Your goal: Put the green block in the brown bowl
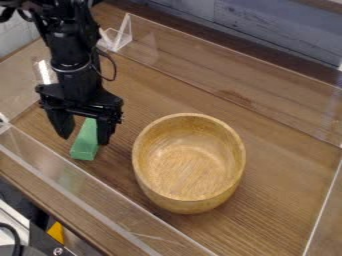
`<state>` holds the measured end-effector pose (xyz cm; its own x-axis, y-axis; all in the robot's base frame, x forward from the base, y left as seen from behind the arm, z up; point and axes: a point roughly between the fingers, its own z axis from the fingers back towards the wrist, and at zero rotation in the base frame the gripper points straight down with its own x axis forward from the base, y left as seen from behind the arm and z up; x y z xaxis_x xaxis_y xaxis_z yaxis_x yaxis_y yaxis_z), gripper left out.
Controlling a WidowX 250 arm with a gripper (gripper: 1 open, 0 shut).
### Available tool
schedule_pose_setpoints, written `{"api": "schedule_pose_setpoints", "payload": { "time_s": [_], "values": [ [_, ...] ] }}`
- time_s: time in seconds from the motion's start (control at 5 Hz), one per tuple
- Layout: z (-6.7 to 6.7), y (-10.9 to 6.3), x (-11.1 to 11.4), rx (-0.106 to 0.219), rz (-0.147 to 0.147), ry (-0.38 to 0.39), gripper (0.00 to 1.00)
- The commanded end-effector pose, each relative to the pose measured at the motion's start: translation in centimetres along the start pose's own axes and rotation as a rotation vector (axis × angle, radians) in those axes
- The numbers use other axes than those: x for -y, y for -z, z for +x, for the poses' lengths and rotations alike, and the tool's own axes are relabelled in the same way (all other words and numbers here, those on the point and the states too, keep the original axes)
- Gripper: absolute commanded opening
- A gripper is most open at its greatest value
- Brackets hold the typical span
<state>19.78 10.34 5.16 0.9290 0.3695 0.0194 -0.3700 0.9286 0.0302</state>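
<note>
The green block [87, 141] lies flat on the wooden table, left of the brown bowl [189, 160]. My black gripper [84, 126] hangs straight over the block, open, with one finger on each side of its upper half. The fingertips [107, 131] reach down around the block's far end and hide part of it. Whether they touch the block I cannot tell. The bowl is upright and holds nothing.
A clear plastic wall [80, 190] runs along the table's front and left edges. A small white stand [118, 38] sits at the back left. Bare wooden tabletop [254, 90] stretches behind and right of the bowl.
</note>
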Motion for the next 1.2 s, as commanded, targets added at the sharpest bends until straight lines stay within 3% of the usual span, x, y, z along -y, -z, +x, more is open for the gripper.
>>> {"api": "schedule_pose_setpoints", "payload": {
  "time_s": [0.0,0.4,0.8,1.0],
  "values": [
    [1.7,-0.9,0.1,0.043,0.012,-0.044,1.00],
    [4.5,0.4,-2.9,0.046,0.016,-0.043,1.00],
    [4.1,-0.3,-1.4,0.046,0.014,-0.008,1.00],
    [3.7,0.5,-1.3,0.045,0.008,-0.048,1.00]
  ]
}}
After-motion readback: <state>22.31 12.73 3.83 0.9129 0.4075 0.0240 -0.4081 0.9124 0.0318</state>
